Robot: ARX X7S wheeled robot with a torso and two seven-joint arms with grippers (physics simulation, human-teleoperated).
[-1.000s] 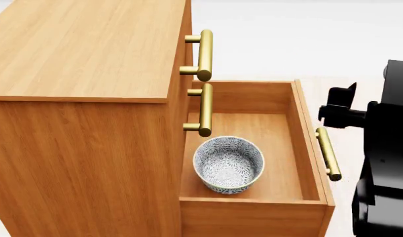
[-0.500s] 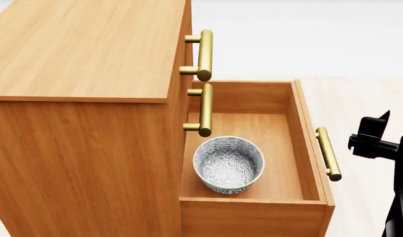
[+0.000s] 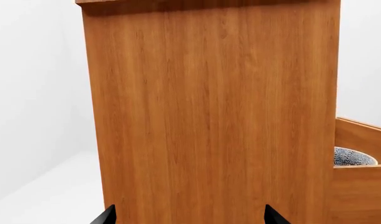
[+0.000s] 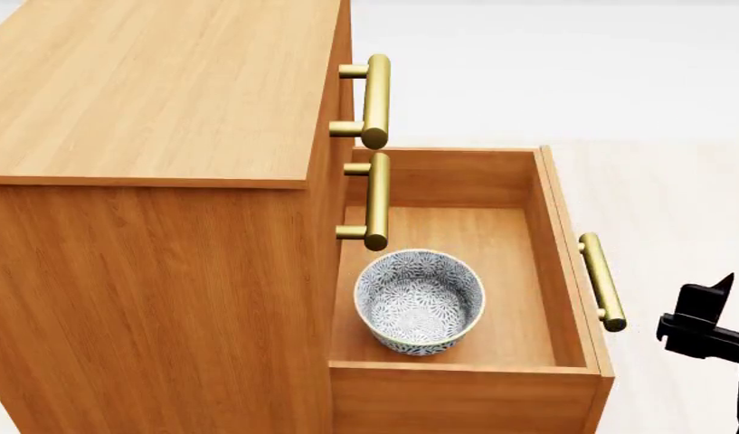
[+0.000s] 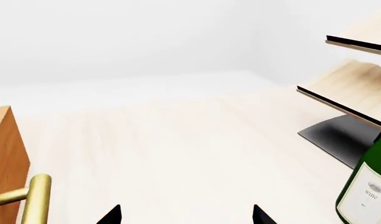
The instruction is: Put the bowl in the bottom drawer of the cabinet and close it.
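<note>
Right gripper [image 4: 705, 318] has dropped beside the bottom drawer [image 4: 567, 271].

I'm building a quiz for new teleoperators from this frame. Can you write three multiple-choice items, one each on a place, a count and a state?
1. Where is the bowl?
A. on top of the cabinet
B. inside the bottom drawer
C. on the floor

2. How many brass handles show in the head view?
A. one
B. two
C. three

3. What is the state of the bottom drawer?
A. pulled open
B. shut
C. taken out of the cabinet

Answers: 1 B, the bowl sits on the drawer's floor, near its front corner beside the cabinet. 2 C, one handle shows on each drawer. 3 A, the drawer's inside lies open to view, still attached to the cabinet.
</note>
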